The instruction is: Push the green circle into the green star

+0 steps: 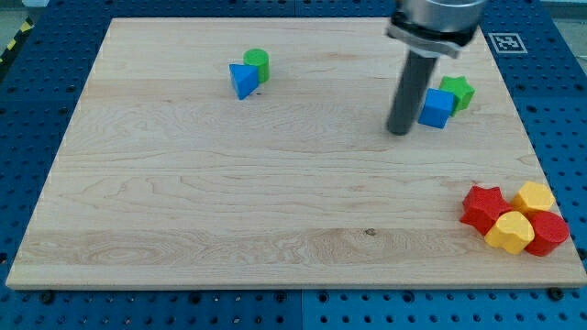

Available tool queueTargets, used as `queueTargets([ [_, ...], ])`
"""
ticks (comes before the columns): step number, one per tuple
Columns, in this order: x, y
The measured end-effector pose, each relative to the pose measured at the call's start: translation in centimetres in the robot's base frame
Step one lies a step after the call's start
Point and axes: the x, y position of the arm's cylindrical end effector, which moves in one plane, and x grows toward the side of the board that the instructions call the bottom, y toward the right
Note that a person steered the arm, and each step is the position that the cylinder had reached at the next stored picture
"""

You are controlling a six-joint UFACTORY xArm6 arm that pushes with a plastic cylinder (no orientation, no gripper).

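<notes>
My tip rests on the counter just to the view's left of the blue cube — there is no gripper, only the bare rod. The green star touches that cube on its upper right. The green circle sits well apart to the cube's left, against a blue triangle. Below and right of the cube, red and yellow blocks cluster.

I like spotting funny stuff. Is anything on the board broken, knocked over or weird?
Nothing looks broken or odd. The green circle touches a blue triangle at the view's top left. My tip sits just left of a blue cube beside the green star. Red and yellow blocks huddle bottom right.
</notes>
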Motion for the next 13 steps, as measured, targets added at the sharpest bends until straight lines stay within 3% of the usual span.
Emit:
queueTargets([
  [2, -2.2, -17.7],
  [3, -7.4, -19.2],
  [4, -9.9, -20.6],
  [5, -10.6, -23.4],
  [6, -11.2, -30.5],
  [7, -16.6, -31.8],
  [8, -18.9, -29.1],
  [11, -16.1, -23.6],
  [13, -11.6, -18.9],
])
